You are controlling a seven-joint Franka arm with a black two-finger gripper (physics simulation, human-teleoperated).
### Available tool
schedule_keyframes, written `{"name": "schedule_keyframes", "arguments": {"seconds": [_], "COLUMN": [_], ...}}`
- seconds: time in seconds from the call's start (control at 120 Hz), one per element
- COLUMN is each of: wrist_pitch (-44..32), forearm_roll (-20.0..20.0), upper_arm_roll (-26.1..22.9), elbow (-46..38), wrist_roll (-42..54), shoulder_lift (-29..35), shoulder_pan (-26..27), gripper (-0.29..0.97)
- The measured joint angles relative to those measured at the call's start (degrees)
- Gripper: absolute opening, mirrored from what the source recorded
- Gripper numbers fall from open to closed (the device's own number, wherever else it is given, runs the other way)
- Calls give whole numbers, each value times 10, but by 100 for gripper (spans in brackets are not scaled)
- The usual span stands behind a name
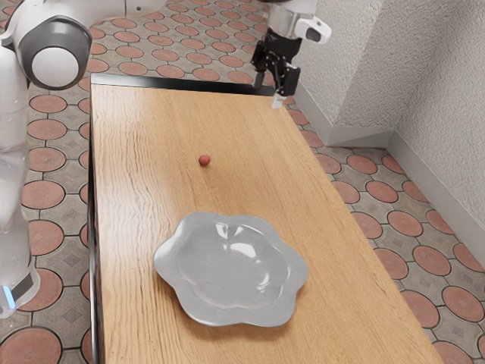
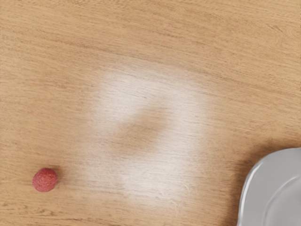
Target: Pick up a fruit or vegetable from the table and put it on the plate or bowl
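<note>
Counts: 1 robot arm, 1 claw, 1 fruit, 1 plate, 1 table.

The white-and-grey robot arm [image 1: 45, 45] comes in from the exterior view's left and arches over the top edge. Its black two-finger claw [image 1: 273, 88] hangs above the far end of the long light-brown wooden table [image 1: 151, 129], near the corner on the exterior view's right. The claw's fingers look spread apart w/ nothing between them, though they're small and dark at this angle.

The small round red fruit w/ a bumpy skin [image 1: 204, 160] lies on bare wood approx. mid-table. It sits between claw and plate, apart from both. In the wrist view the fruit [image 2: 45, 179] sits well to one side of the plate, w/ open wood between them. The exact kind is hard to tell: poss. a raspberry.

Cut off: the arm's upper links leave the exterior view at the top, and its base at the left edge. The wrist view catches just one curved piece of the plate's rim [image 2: 256, 188]. A pale washed-out patch [image 2: 150, 94] w/ a darker smudge in its middle lies on the wood there.

Container: the grey shallow plate w/ a scalloped, flower-like rim [image 1: 170, 258] sits at the table's near end and holds nothing.

Around the table is a floor of reddish round tiles [image 1: 424, 258]. Rough white walls [image 1: 424, 68] stand on the exterior view's right.
</note>
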State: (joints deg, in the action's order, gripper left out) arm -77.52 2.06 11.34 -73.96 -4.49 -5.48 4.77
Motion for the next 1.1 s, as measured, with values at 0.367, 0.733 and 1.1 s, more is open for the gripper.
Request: {"name": "schedule_keyframes", "arguments": {"seconds": [0.367,0.733,1.1], "wrist_pitch": [-17,-54,-146], "forearm_roll": [0,-3,-4], "upper_arm_roll": [0,81,91], "elbow": [22,-150,-292], "wrist_roll": [-1,-52,-99], "shoulder_lift": [1,43,85], "shoulder_pan": [2,-12,-6], "gripper": [68,68,68]}}
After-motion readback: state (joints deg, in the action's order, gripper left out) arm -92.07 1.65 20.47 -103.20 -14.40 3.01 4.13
